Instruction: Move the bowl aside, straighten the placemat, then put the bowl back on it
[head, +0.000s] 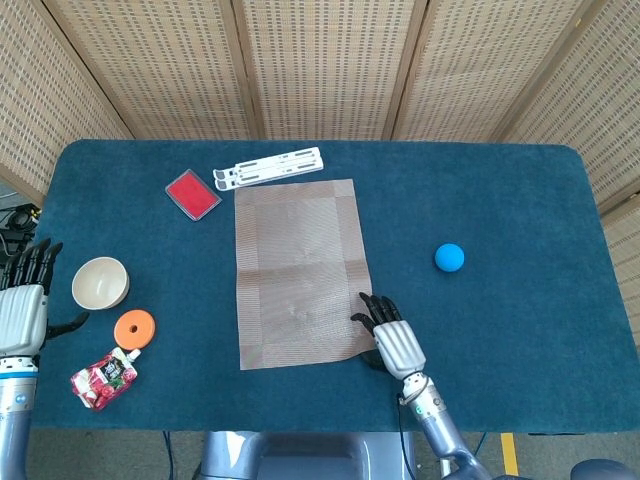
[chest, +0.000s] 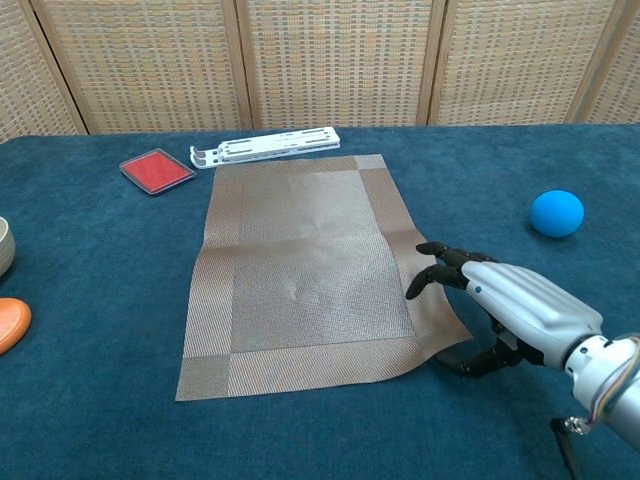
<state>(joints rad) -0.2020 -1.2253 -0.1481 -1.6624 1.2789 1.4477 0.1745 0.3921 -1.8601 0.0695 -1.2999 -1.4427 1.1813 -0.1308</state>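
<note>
I had the right hand (chest: 510, 310) closing on the near right corner of the placemat (head: 298, 272) (thumb under the lifted edge, fingertips (chest: 428, 268) on top). The bowl (head: 100, 282) sat off the mat at the table's (head: 520, 200) left side, beside my left hand (head: 22, 305), which held nothing, fingers extended.

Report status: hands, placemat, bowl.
Right hand closes on placemat at its near right corner. Left hand open, idle beside bowl. Bowl off the mat, far left. White folding stand touches mat's far edge.
</note>
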